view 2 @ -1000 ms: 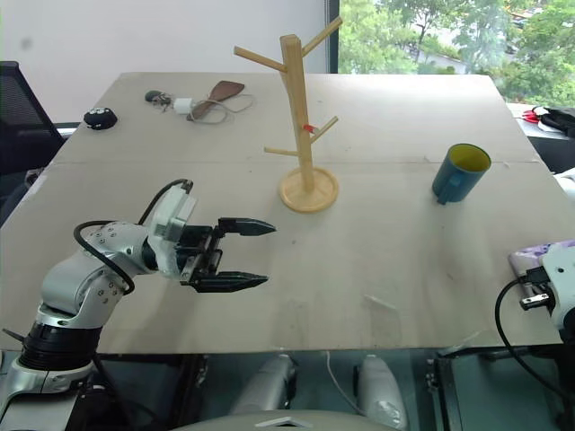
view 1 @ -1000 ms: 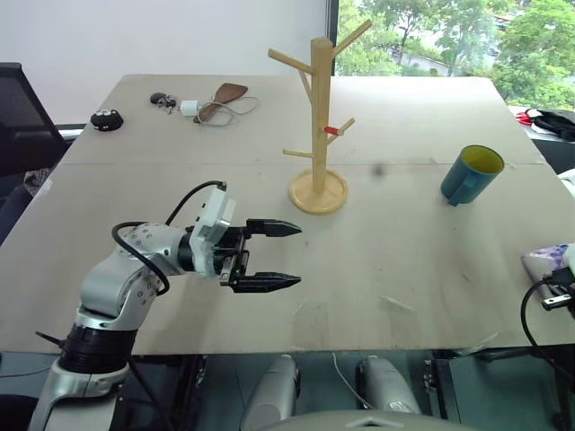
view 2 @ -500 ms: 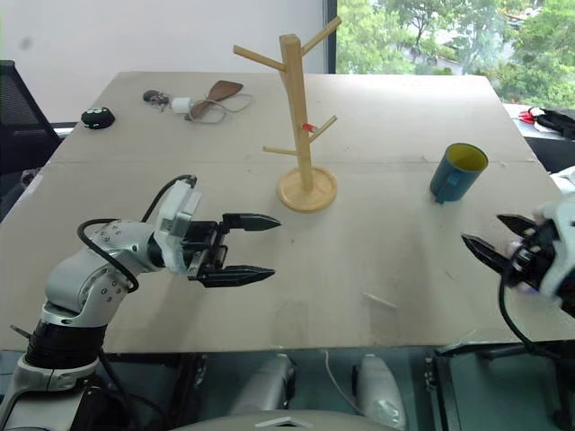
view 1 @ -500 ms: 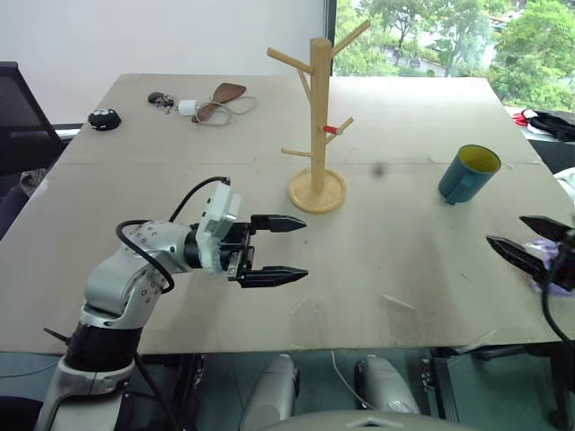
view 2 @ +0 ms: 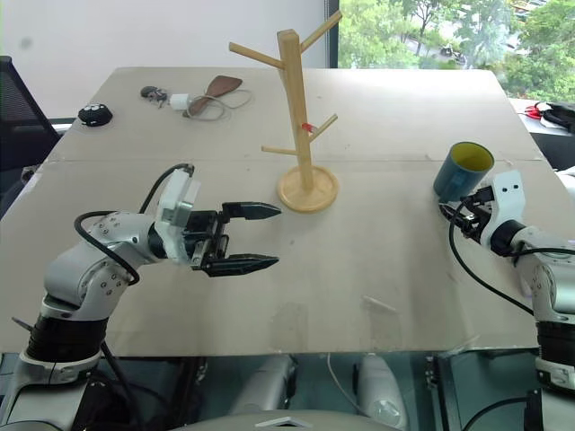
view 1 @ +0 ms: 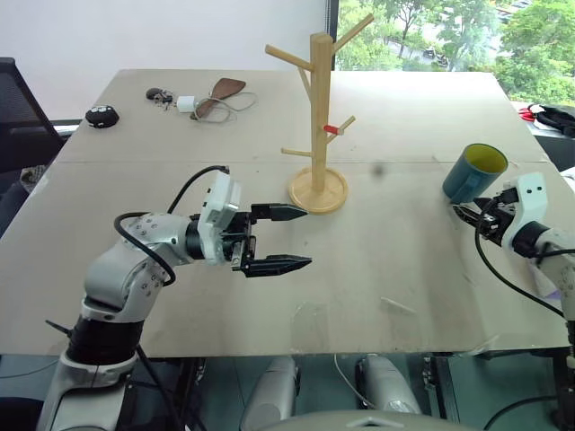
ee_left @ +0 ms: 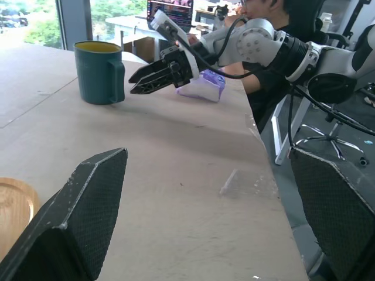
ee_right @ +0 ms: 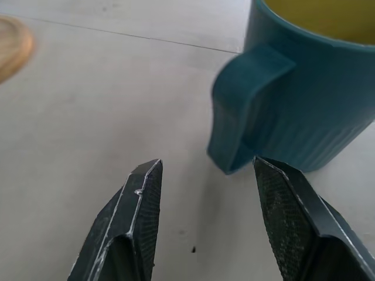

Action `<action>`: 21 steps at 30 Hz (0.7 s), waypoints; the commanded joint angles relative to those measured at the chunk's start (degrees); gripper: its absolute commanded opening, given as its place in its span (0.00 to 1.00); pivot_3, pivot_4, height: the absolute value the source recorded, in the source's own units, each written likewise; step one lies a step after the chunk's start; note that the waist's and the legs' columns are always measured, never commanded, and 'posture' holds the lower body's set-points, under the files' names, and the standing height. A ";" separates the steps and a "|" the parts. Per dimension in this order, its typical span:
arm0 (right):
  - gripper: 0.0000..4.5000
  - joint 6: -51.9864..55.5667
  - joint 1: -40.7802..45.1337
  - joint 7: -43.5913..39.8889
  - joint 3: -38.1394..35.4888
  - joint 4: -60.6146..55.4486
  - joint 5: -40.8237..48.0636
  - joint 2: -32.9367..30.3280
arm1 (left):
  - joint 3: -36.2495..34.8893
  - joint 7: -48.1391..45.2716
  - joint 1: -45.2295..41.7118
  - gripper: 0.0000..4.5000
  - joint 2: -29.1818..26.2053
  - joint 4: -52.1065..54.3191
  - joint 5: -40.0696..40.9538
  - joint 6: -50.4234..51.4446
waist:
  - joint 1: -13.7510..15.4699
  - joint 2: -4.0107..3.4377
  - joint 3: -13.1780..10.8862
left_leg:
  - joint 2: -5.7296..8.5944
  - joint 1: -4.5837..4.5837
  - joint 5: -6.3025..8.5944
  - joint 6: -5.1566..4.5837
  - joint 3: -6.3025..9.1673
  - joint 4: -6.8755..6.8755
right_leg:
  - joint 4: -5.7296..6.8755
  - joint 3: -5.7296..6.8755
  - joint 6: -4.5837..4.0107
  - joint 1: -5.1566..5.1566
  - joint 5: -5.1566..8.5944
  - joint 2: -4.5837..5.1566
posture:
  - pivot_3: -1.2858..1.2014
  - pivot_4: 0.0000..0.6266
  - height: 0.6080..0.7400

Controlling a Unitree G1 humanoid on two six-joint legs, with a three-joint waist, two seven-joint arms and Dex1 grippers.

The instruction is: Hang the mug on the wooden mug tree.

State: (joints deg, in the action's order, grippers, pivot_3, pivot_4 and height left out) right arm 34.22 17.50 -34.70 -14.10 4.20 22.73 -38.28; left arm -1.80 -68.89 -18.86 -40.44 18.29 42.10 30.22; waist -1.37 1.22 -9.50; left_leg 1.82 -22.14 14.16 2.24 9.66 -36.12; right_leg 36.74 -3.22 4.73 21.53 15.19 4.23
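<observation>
Your left gripper point(view 1: 289, 238) hovers wide-jawed, the tall light-wood mug tree point(view 1: 318, 126) just beyond its tips. Your right gripper point(ee_right: 208, 219), fingers parted and empty, points at the dark teal yellow-lined mug's point(view 1: 473, 174) handle, close ahead.

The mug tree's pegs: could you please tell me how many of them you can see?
5 on the wooden mug tree: two angled out near the top, one each side; one short one below those; one with a red mark; one lowest. Another behind the post may be hidden.
</observation>
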 commanded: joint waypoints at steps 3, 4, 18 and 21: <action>0.54 -4.77 3.15 -2.17 0.71 4.36 -1.58 -0.11 | -1.94 0.63 0.50 1.00 -0.44 3.23 2.25 0.45 | -0.39 0.00 0.00 | 0.00 0.03 0.02 -0.04 0.00 -0.02 | 0.04 -0.01 0.00 -0.01 0.00 -0.01 | 0.52 0.24 1.00; 0.54 -5.66 3.89 -2.67 1.23 5.32 -2.01 0.02 | -2.05 0.73 0.59 1.00 -0.41 3.15 2.21 0.36 | -0.54 0.00 0.00 | 0.00 0.05 0.02 -0.04 0.00 -0.02 | 0.05 -0.01 0.00 -0.02 0.00 -0.01 | 0.52 0.24 1.00; 0.54 -11.55 9.78 -5.32 5.20 12.69 -5.17 2.97 | -3.11 1.86 1.90 1.00 -0.73 3.13 1.22 -0.41 | -0.90 -0.02 -0.01 | 0.00 0.06 0.00 -0.01 0.00 -0.03 | 0.05 -0.02 0.00 -0.03 -0.01 -0.01 | 0.52 0.24 1.00; 0.54 -12.21 10.12 -5.51 5.40 13.55 -5.43 3.06 | -3.32 2.22 2.08 1.00 -0.76 3.34 1.14 -0.31 | -0.95 -0.02 -0.01 | -0.01 0.06 0.00 -0.01 0.00 -0.03 | 0.05 -0.01 0.00 -0.03 -0.01 -0.01 | 0.52 0.24 1.00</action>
State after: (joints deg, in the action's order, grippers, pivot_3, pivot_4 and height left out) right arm 23.37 26.51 -39.78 -8.12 18.07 17.58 -35.04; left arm -3.86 -66.97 -16.79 -40.60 19.64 42.91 30.61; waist -2.32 1.20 -9.51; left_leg 1.81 -22.07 14.17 2.23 9.66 -36.15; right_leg 36.80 -3.24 4.73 21.51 15.18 4.21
